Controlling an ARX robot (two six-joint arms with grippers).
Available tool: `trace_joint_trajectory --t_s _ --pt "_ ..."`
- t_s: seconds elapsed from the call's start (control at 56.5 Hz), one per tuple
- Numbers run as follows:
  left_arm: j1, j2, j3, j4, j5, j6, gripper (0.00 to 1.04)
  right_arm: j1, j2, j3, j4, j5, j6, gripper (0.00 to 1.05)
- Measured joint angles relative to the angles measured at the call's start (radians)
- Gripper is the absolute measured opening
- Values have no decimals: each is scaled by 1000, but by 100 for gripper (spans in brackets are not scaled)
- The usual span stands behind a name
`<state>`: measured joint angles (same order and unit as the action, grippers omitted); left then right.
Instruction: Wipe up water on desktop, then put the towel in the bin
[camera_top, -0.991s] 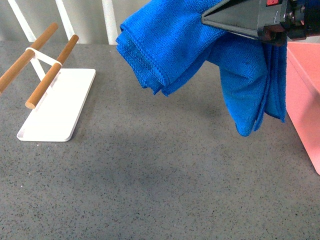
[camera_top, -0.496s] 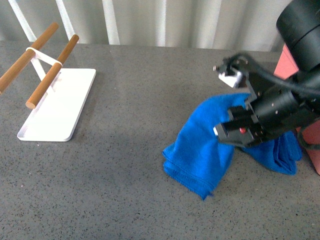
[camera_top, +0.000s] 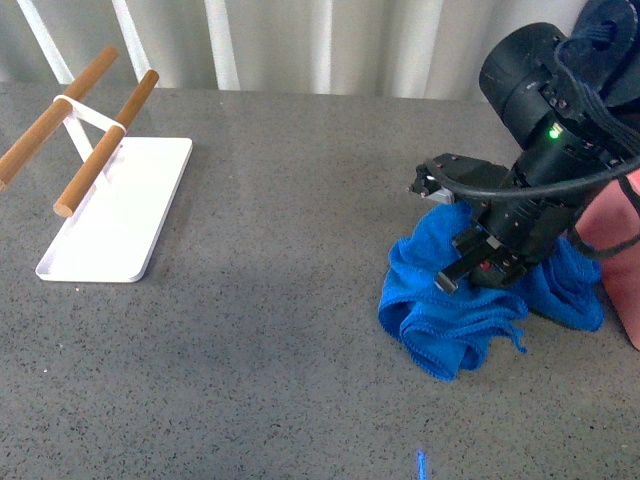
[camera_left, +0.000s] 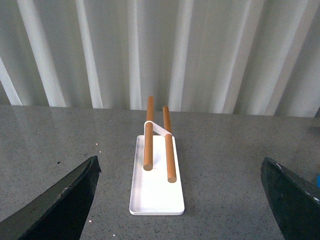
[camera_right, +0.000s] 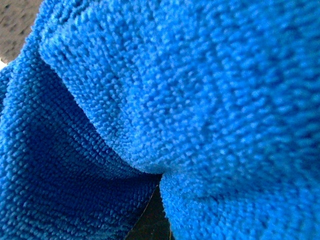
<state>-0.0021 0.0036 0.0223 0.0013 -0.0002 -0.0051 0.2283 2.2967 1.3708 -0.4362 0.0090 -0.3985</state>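
Note:
The blue towel (camera_top: 450, 310) lies crumpled on the dark grey speckled desktop (camera_top: 260, 330) at the right. My right gripper (camera_top: 478, 265) is shut on the towel and presses down into it. The towel fills the right wrist view (camera_right: 200, 90), so the jaws are hidden there. A strip of the salmon-pink bin (camera_top: 612, 235) shows at the right edge, just beyond the towel and arm. My left gripper (camera_left: 180, 200) is open and empty, its dark fingers (camera_left: 55, 205) wide apart above the desktop (camera_left: 225, 165). No water shows on the surface.
A white flat tray (camera_top: 120, 215) with two wooden rods (camera_top: 105, 140) stands at the left; it also shows in the left wrist view (camera_left: 155, 187). A white corrugated wall (camera_left: 160, 50) runs behind the desktop. A small blue light spot (camera_top: 421, 463) lies near the front edge.
My right arm came down from holding the towel high in the air. The towel now lies bunched on the desktop under the gripper, a little further right than half a second ago.

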Motion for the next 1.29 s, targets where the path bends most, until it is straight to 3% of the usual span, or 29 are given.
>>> trace_joint_trajectory --t_s 0.354,0.531,0.655,0.832,0.973,1.292 --pt "0 0 0 0 0 0 98 29 250 497 -158 246 -60 4" --pt "0 0 0 0 0 0 98 57 340 689 -200 232 -59 4" --pt "0 0 0 0 0 0 98 107 370 792 -200 120 -33 4" --pt "0 0 0 0 0 0 98 203 342 769 -181 21 -11 4" --pt "0 0 0 0 0 0 98 291 224 581 -129 -10 8 4" --pt "0 0 0 0 0 0 98 238 -50 272 -71 43 70 4"
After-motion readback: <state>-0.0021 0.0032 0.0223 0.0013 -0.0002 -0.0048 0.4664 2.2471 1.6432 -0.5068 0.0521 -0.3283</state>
